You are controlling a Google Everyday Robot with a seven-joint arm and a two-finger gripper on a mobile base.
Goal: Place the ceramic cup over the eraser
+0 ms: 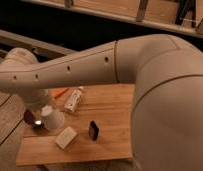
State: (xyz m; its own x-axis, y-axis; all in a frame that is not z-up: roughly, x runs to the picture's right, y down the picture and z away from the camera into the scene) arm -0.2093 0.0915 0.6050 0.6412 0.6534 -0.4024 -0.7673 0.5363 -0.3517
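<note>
Seemingly the gripper, lower left of frame, has its fingers closed on the tilted ceramic cup. It should carry it right, mouth down, centring over the eraser at lower centre, skirting the beige block.

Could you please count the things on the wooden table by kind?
Bowls: 1, the dark maroon round bowl.
Cups: 1, the whitish tapered ceramic cup, at the claw beside that bowl.
Bottles: 1, the white labelled cylindrical bottle.
Blocks: 2, the small black rectangular eraser and the pale beige rectangular block.
Sticks: 1, the thin orange stick.
Total: 6.
</note>
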